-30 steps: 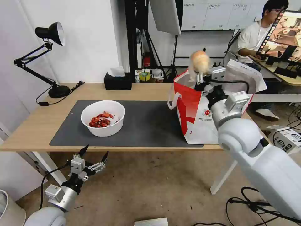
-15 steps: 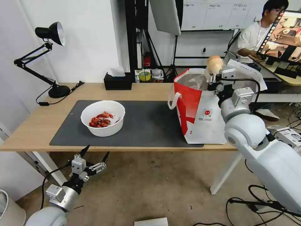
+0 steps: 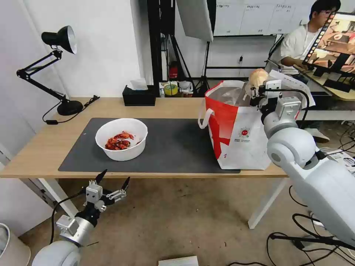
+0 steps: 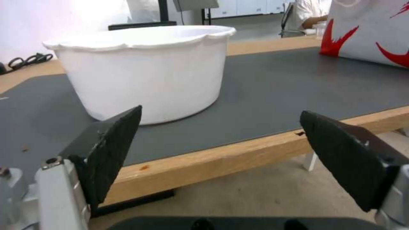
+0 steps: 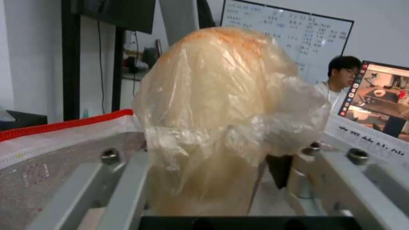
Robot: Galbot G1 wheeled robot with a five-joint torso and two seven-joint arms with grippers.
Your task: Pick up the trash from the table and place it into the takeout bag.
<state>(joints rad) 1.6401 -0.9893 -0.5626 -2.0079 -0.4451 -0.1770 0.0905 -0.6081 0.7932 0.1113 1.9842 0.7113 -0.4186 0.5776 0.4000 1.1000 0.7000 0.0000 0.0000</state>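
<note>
A: Head view first. Where is the ball?

B: The right gripper (image 3: pixel 254 89) holds the ball (image 3: pixel 257 77) at the far right rim of the bag (image 3: pixel 236 136), above its open top. The jaws are opening around the ball's wrapped lower end.

A: And the bag?

B: It stands upright on the right end of the counter (image 3: pixel 44 147), partly on the mat (image 3: pixel 173 147). The bowl (image 3: pixel 121 138), with red shells in it, sits on the mat's left half, well apart from the bag. The left gripper (image 3: pixel 112 179) is just in front of the counter's front edge, in front of the bowl, jaws spread.

A: Left wrist view?

B: The two black fingers (image 4: pixel 113 143) stand wide apart with nothing between them. Past them are the counter's edge, the bowl (image 4: pixel 145 70) on the mat, and a corner of the bag (image 4: pixel 370 28) farther off.

A: Right wrist view?

B: The ball (image 5: pixel 226 105), in crinkled clear film, sits between the grey fingers (image 5: pixel 127 179). The bag's red rim (image 5: pixel 64 126) and silver lining lie beside it.
</note>
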